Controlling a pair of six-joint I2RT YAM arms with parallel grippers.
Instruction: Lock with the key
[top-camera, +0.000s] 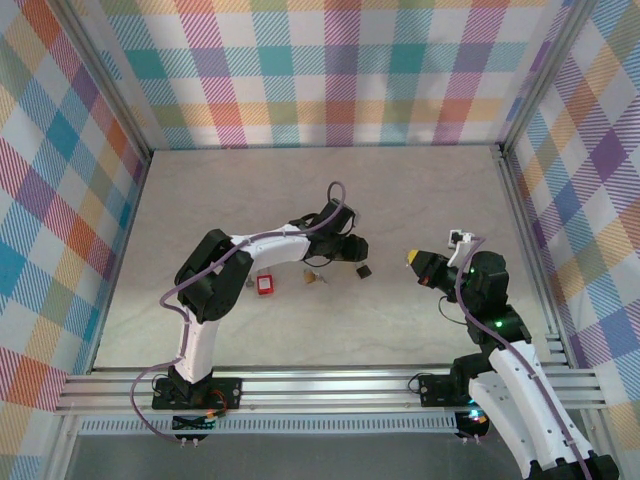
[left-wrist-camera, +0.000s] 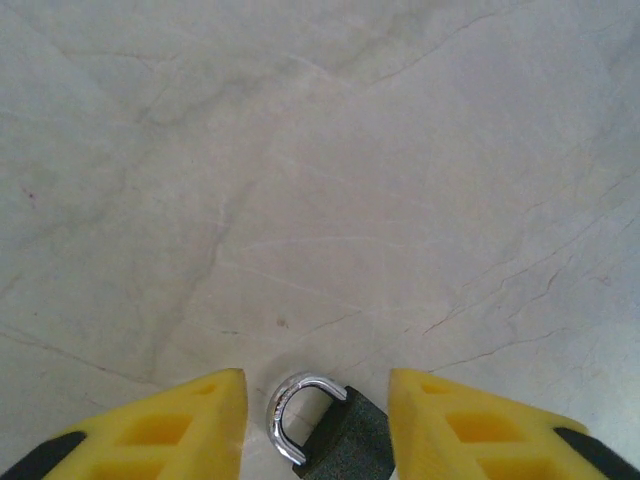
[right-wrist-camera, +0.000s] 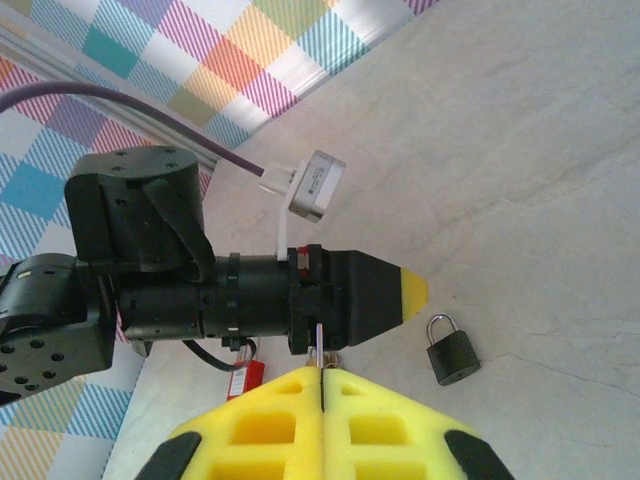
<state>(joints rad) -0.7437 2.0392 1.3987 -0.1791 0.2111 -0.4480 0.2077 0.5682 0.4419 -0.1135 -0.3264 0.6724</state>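
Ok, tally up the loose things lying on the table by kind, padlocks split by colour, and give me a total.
black padlock: 1
red padlock: 1
bunch of keys: 1 (too small to count the keys in it)
total: 3

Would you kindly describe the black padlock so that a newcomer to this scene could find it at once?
On the pale marbled table, follow the left arm to the left gripper near the middle. The black padlock lies flat there between its yellow fingers. It has a dark body and a silver shackle, unlike the red padlock lying farther left.
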